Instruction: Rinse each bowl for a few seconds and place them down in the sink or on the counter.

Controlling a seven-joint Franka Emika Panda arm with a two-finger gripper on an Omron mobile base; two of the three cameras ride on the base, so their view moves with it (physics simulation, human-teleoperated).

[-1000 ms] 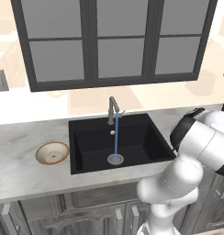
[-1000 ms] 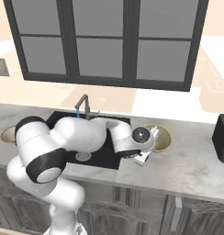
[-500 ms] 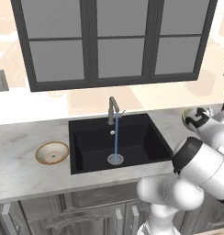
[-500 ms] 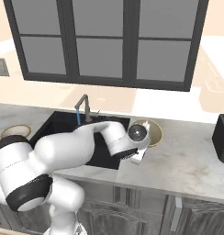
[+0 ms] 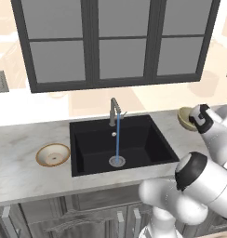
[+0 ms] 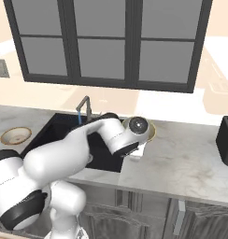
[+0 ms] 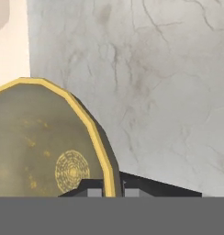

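Bowls number 2: olive bowl (image 7: 45, 151), tan-rimmed bowl (image 5: 52, 155).

You see the deep olive-yellow round bowl (image 7: 49, 156) clamped by its rim in the claw (image 7: 113, 190), above the marbled table (image 7: 155, 82); the shallow tan-rimmed bowl (image 5: 52, 155) sits left of the black sink (image 5: 134, 139).

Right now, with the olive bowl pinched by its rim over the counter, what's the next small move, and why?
Probably carry it toward the sink. The gripper is shut on the olive bowl right of the sink, with marbled stone below. The tan-rimmed bowl waits left of the running faucet.
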